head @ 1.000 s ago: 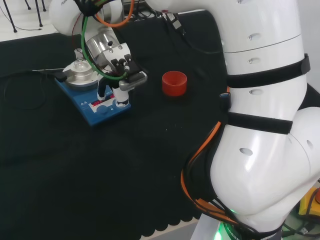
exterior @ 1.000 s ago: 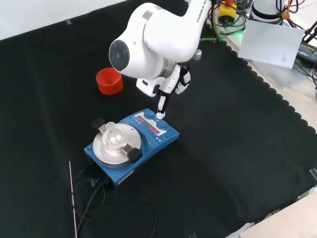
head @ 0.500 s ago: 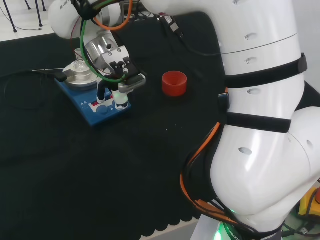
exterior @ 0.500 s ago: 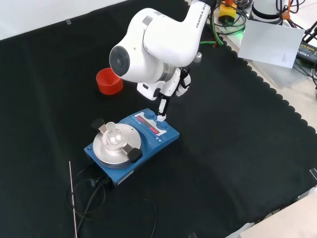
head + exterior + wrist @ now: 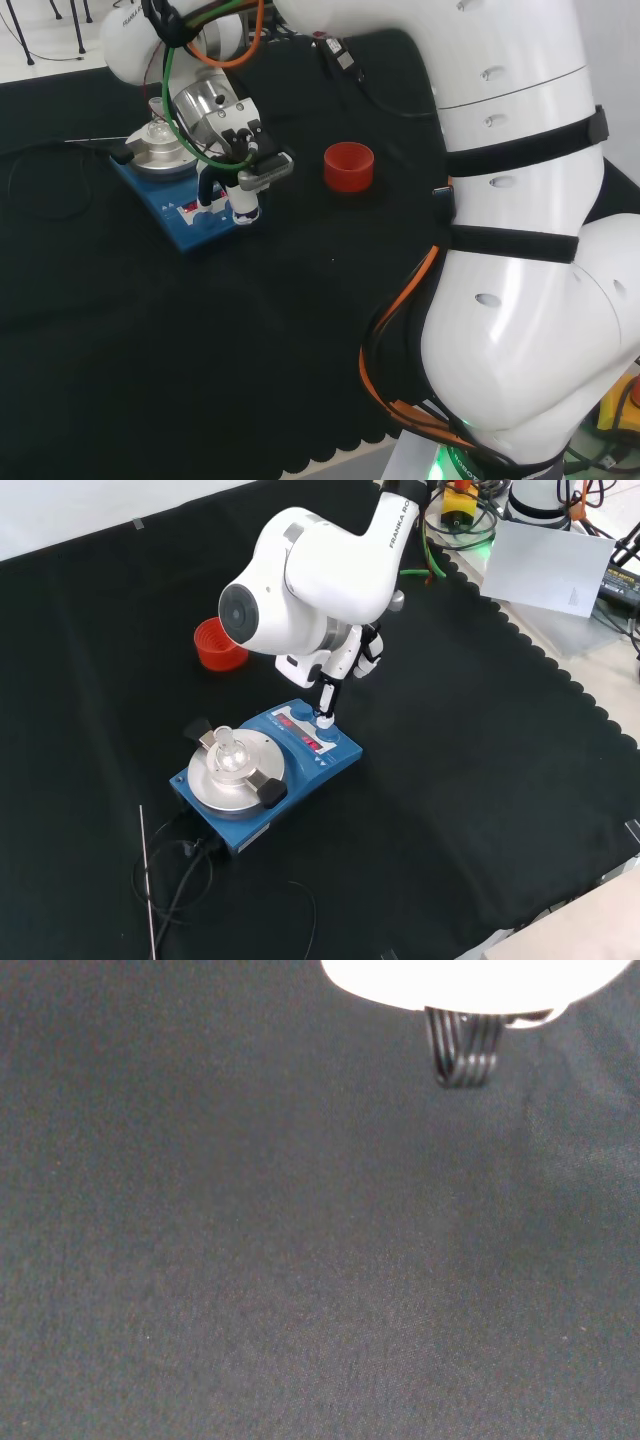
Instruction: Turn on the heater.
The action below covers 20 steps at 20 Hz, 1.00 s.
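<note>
The blue heater (image 5: 193, 226) (image 5: 335, 763) lies on the black cloth, with a round silver plate (image 5: 168, 155) (image 5: 235, 780) on it and a small clear glass flask (image 5: 160, 128) (image 5: 227, 748) on that plate. Red lights glow on its front panel. The hand (image 5: 238, 175) (image 5: 352, 658) hangs over the panel end of the heater. One straight finger (image 5: 325, 698) points down, its white tip touching a knob on the panel. In the wrist view a blurred white part of the hand (image 5: 470, 978) shows above bare cloth.
A red ribbed ring (image 5: 348, 166) (image 5: 219, 643) stands on the cloth beyond the heater in the front view. A thin rod (image 5: 147, 880) and a black cable (image 5: 190, 868) lie by the heater's plate end. The cloth's scalloped edge (image 5: 560, 670) runs down the right of the front view.
The hand has come down slightly, bringing its fingertip a little lower onto the heater's panel. The heater and the flask have not moved.
</note>
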Available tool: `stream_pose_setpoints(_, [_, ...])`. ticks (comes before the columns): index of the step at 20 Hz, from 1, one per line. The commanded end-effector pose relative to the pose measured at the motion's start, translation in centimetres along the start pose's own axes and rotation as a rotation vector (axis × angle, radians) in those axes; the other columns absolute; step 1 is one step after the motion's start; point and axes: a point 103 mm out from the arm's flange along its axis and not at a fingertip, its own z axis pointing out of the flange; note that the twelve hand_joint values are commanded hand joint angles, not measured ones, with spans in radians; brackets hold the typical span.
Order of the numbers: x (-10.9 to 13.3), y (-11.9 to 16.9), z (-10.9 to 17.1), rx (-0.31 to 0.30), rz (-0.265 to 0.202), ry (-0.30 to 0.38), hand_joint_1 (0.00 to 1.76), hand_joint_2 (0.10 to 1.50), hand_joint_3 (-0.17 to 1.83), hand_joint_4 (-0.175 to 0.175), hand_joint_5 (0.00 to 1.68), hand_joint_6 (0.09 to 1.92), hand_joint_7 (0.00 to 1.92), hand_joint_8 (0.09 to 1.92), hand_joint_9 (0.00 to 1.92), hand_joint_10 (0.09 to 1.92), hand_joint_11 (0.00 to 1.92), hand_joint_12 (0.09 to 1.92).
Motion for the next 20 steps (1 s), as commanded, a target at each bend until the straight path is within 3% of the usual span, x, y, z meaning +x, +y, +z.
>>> stream_pose_setpoints(1, [0.05,0.11,0.05,0.003,-0.001,0.003,1.51,0.59,1.18,-0.024,0.29,0.09,1.83,1.61,1.92,1.51,1.92,1.58])
stream_pose_setpoints(20, [0.04,0.45,0.44,0.012,-0.004,0.014,1.51,0.58,1.19,-0.025,0.3,0.09,1.83,1.61,1.92,1.51,1.92,1.58])
